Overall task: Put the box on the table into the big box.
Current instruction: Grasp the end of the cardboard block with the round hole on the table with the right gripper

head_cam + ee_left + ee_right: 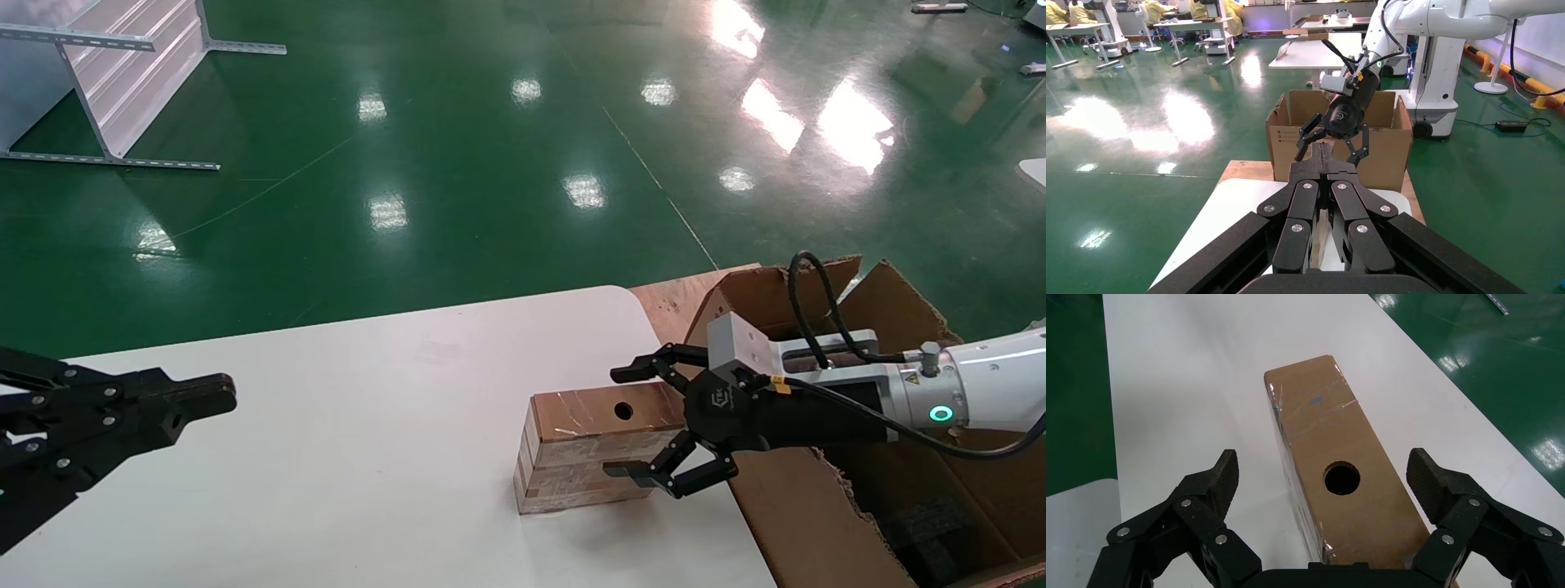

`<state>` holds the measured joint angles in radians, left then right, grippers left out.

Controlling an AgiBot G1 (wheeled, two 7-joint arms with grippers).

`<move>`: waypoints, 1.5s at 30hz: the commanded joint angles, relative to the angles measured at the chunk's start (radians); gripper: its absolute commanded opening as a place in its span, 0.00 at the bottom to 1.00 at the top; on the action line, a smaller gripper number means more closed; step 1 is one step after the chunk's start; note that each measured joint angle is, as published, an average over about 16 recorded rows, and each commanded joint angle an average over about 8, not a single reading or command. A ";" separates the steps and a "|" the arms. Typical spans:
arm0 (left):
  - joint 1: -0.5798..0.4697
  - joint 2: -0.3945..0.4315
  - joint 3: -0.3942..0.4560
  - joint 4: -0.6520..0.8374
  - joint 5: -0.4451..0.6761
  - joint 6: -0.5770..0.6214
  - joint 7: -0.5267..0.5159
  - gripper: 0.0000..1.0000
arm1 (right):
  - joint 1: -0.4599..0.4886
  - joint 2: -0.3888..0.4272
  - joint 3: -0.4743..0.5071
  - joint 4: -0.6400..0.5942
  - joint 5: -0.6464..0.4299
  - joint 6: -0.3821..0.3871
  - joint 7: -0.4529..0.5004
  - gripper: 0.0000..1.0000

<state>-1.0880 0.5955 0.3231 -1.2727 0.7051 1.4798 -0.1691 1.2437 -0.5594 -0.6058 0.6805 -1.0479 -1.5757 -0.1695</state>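
While I look down through the head camera, I see the box (584, 447) standing on one long narrow side near the right edge of the white worktop (343, 425), its holed narrow face turned up and its tape-striped side facing me. My right gripper (645, 420) reaches in from the right at the box's right-hand end, jaws spread wide, one finger over the far top edge of the box and the other in front of its near side; I cannot tell whether either finger touches the cardboard. The big box (817, 506) sits just off the worktop's right edge, flaps ragged, with a black foam block (927, 527) down inside it. My left gripper (176, 408) hangs over the worktop's left edge, well apart from the box, jaws pressed together.

From the left wrist camera, the left gripper (1326, 160) shows its two fingers closed flat against each other. Beyond it, at the far end of the worktop (1229, 202), the right gripper (1332, 142) hangs with its jaws apart in front of the big box (1379, 153), which carries small printed text on its side. The small box is hidden behind my own fingers here.

From the right wrist camera, the right gripper (1321, 478) has its jaws wide open on either side of the box (1333, 453), with a clear gap on each side. The round hole (1342, 479) lies between the two fingertips, and the box rests on the worktop (1180, 386).
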 commanded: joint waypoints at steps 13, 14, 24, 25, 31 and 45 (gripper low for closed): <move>0.000 0.000 0.000 0.000 0.000 0.000 0.000 0.00 | 0.038 -0.005 -0.052 -0.038 0.009 0.003 -0.025 1.00; 0.000 0.000 0.000 0.000 0.000 0.000 0.000 0.00 | 0.039 -0.005 -0.054 -0.040 0.010 0.003 -0.026 1.00; 0.000 0.000 0.000 0.000 -0.001 -0.001 0.000 0.15 | 0.045 -0.008 -0.066 -0.051 0.018 0.002 -0.028 1.00; 0.000 0.000 0.000 0.000 -0.001 -0.001 0.000 0.27 | 0.045 -0.008 -0.065 -0.051 0.018 0.002 -0.028 1.00; 0.000 0.000 0.000 0.000 -0.001 -0.001 0.000 0.97 | 0.044 -0.007 -0.063 -0.049 0.017 0.002 -0.028 1.00; 0.000 0.000 0.000 0.000 -0.001 -0.001 0.000 1.00 | 0.043 -0.007 -0.060 -0.046 0.013 0.003 -0.028 0.00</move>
<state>-1.0878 0.5953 0.3235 -1.2724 0.7046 1.4792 -0.1687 1.2868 -0.5660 -0.6664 0.6344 -1.0343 -1.5731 -0.1979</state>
